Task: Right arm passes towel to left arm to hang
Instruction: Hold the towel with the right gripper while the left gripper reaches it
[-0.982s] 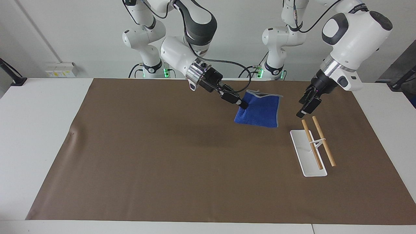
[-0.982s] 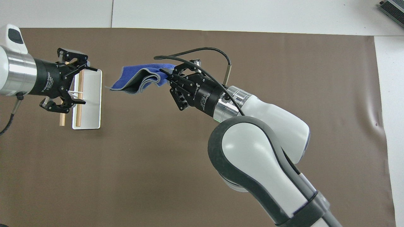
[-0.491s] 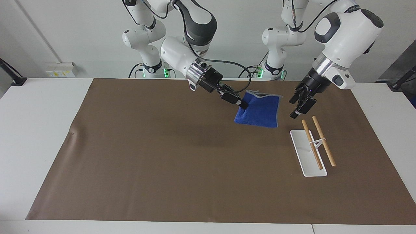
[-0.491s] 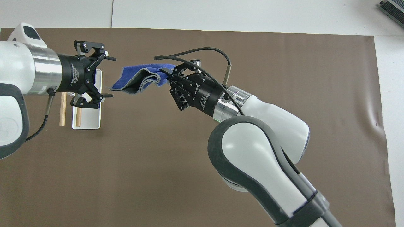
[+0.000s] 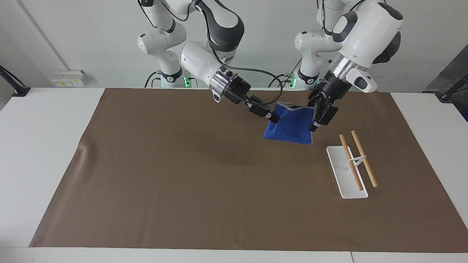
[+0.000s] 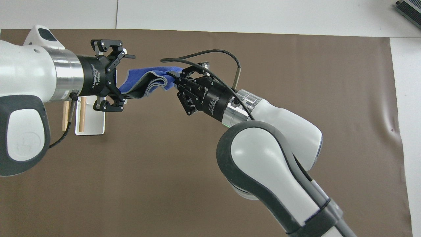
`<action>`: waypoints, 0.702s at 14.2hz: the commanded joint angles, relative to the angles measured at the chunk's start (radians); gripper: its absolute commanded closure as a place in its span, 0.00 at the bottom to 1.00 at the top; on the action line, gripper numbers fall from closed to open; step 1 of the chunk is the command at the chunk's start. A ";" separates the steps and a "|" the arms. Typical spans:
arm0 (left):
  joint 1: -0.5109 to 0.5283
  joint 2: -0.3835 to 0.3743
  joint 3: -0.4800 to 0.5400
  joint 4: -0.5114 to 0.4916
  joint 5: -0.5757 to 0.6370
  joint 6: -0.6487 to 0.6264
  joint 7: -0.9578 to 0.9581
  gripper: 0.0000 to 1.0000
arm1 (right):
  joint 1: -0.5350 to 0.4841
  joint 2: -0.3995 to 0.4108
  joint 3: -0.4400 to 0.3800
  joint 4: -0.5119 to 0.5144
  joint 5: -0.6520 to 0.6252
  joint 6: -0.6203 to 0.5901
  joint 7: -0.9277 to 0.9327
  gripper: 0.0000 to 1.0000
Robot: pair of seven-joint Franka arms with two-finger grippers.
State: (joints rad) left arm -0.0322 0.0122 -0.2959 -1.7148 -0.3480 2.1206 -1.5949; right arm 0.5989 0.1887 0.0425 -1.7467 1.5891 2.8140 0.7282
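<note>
The blue towel (image 5: 290,126) hangs in the air over the brown mat, folded, held by one edge. My right gripper (image 5: 272,117) is shut on that edge; it also shows in the overhead view (image 6: 172,77). My left gripper (image 5: 313,117) is open at the towel's free edge, toward the left arm's end of the table. In the overhead view the left gripper (image 6: 123,82) has one finger on each side of the towel (image 6: 144,80). Whether its fingers touch the cloth I cannot tell.
A white tray (image 5: 338,160) with two wooden bars (image 5: 363,159) stands on the brown mat (image 5: 182,175) toward the left arm's end; in the overhead view the tray (image 6: 97,123) lies partly under the left arm.
My left gripper has moved from over the wooden bars to the towel's free edge, still open. The right gripper and the towel have stayed in place.
</note>
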 commanded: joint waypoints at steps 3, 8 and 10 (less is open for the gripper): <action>0.006 -0.024 0.006 -0.037 -0.002 0.018 0.126 0.10 | -0.004 0.011 0.002 0.012 0.006 0.016 -0.015 1.00; 0.008 -0.028 0.008 -0.046 0.001 0.013 0.237 0.24 | -0.007 0.011 0.002 0.012 0.006 0.015 -0.015 1.00; 0.008 -0.029 0.011 -0.051 0.004 0.013 0.269 0.25 | -0.008 0.011 0.002 0.012 0.006 0.015 -0.015 1.00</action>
State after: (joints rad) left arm -0.0309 0.0122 -0.2884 -1.7253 -0.3460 2.1213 -1.3677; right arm 0.5963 0.1913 0.0416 -1.7467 1.5891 2.8140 0.7281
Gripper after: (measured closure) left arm 0.233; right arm 0.960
